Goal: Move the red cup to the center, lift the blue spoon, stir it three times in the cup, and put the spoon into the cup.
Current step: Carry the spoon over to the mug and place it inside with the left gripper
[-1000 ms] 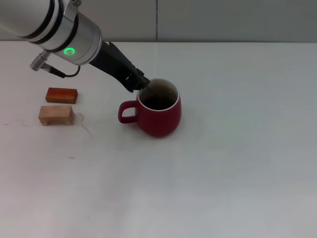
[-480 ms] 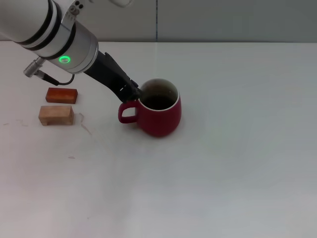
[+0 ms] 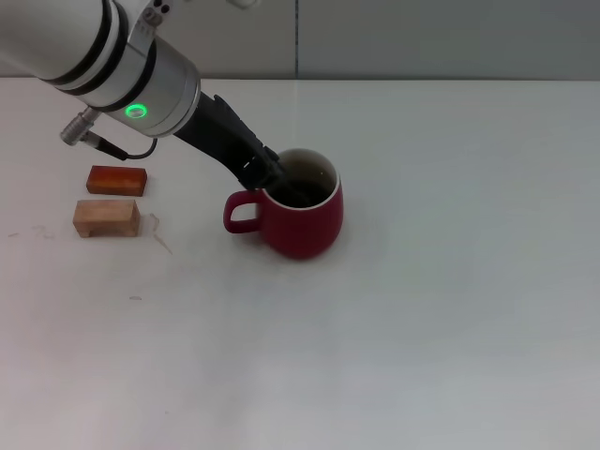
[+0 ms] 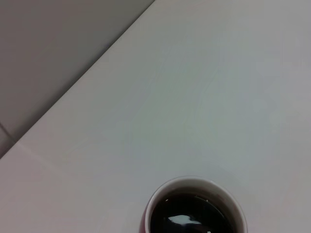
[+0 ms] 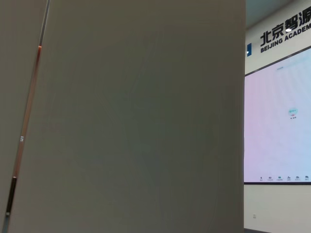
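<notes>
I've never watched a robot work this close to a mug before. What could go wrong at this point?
The left gripper reaches in at a slant over the handle side rim of the red cup. If the arm swings sideways it might catch that rim and drag or tip the cup.

The blue spoon cannot be made out in any view, so whether it is held or already in the cup is unclear; a spoon let go off-centre might slip out onto the table.

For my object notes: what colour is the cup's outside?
Dark red, with a pale rim; the red cup shows best in the head view.
</notes>
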`<control>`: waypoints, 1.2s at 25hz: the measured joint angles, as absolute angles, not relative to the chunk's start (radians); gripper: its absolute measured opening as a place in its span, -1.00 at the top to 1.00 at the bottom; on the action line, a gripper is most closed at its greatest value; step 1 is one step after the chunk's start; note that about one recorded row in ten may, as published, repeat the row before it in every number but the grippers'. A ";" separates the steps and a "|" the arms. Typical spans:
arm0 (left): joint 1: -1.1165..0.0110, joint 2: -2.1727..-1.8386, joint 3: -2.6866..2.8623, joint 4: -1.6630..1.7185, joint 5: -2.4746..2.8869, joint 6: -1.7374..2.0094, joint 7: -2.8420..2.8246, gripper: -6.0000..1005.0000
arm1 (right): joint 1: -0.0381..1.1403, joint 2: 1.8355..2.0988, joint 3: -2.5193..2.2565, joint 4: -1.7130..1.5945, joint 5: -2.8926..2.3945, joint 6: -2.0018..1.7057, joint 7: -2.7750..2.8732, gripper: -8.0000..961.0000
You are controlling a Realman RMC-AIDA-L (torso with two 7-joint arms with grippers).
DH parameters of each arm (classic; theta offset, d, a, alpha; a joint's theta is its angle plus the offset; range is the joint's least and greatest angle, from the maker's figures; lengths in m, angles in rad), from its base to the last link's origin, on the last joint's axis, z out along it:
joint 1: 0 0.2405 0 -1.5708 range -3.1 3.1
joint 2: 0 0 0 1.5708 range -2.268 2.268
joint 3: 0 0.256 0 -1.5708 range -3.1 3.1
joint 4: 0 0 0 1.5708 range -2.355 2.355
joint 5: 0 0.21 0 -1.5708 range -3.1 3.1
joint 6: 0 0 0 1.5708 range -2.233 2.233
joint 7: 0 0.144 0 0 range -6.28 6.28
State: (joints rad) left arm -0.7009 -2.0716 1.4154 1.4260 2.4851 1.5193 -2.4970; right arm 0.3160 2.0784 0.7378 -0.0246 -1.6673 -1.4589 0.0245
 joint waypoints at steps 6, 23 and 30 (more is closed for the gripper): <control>-0.702 -2.072 1.426 1.424 2.462 1.506 -2.494 0.61 | 0.314 2.078 0.738 -0.025 -1.667 -1.459 0.024 -0.42; -0.694 -2.069 1.454 1.417 2.550 1.461 -2.498 0.61 | 0.308 2.080 0.738 -0.019 -1.669 -1.465 0.024 -0.42; -0.692 -2.069 1.451 1.428 2.560 1.522 -2.495 0.61 | 0.306 2.080 0.738 -0.014 -1.669 -1.465 0.025 -0.42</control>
State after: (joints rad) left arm -0.6920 -2.0693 1.4512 1.4276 2.5597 1.5218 -2.4948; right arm 0.3065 2.0800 0.7379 -0.0137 -1.6689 -1.4650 0.0245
